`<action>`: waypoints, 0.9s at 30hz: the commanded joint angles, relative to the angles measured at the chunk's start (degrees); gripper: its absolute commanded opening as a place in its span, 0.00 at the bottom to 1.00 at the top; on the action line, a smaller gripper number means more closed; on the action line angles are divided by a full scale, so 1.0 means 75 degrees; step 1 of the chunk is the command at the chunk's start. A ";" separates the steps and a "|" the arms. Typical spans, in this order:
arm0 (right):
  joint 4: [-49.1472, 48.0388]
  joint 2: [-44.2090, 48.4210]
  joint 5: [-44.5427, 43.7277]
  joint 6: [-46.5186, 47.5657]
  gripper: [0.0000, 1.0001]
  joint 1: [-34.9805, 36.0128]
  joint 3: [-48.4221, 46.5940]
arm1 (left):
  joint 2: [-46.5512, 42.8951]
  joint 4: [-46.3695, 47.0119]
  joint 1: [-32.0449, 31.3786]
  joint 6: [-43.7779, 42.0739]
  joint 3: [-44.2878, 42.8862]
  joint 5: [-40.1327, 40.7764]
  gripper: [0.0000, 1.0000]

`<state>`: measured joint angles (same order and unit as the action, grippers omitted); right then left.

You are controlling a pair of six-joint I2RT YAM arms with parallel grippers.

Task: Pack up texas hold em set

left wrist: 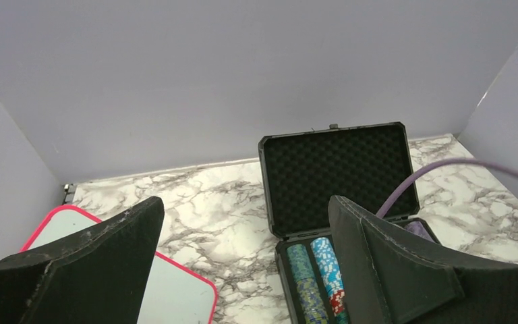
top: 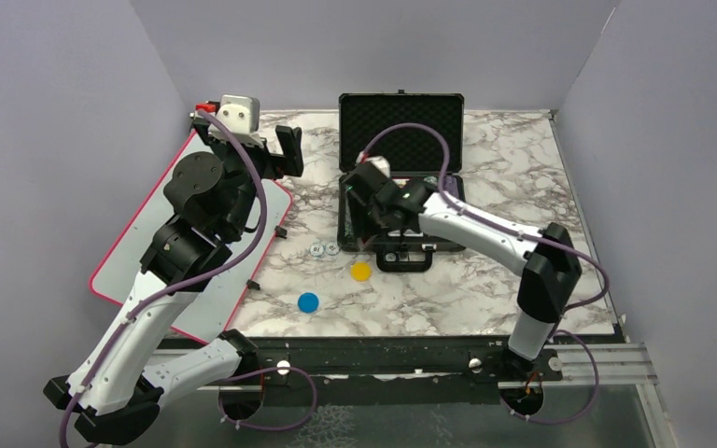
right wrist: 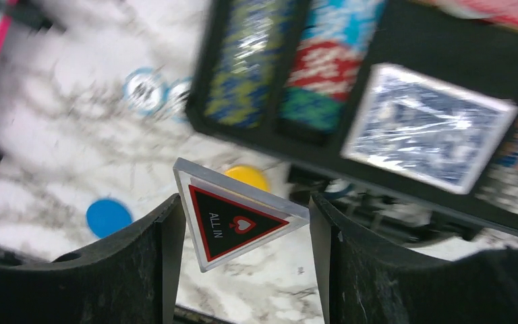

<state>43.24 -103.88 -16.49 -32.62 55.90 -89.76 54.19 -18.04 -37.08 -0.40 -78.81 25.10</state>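
Observation:
The black case (top: 401,131) stands open at the back middle of the table, its foam lid (left wrist: 337,169) upright. Rows of chips (left wrist: 313,270) and a blue card deck (right wrist: 428,125) lie in its base. My right gripper (top: 359,219) hovers over the case's near left corner. In the right wrist view its fingers (right wrist: 243,256) are shut on a clear triangular "ALL IN" marker (right wrist: 233,219), held tilted above the table. A yellow button (top: 361,271), a blue button (top: 309,301) and two white buttons (top: 323,249) lie loose in front of the case. My left gripper (top: 285,149) hangs open and empty, raised at the back left.
A red-edged whiteboard (top: 149,271) lies along the table's left side under the left arm. Grey walls close in the back and both sides. The case's handle (top: 406,257) juts toward the near side, next to the yellow button.

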 commanded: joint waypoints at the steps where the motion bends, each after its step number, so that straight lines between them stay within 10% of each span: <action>1: 0.0249 0.0521 -0.0362 -0.0451 0.59 -0.1167 0.0634 | -0.0136 -0.0071 0.0005 0.0191 0.0139 0.0047 0.95; 19: -0.0386 -0.0309 0.0299 -0.0123 0.60 -0.2591 0.0873 | 0.0040 -0.0984 0.0010 0.1848 0.1566 -0.0701 0.99; 27: -0.0086 -0.0153 0.0174 -0.0250 0.86 -0.2602 0.0613 | 0.0534 -0.2414 0.0028 0.3225 0.2590 -0.1420 0.99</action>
<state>42.11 -106.76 -14.92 -34.02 36.73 -83.66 57.08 -29.04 -37.08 16.71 -62.85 19.75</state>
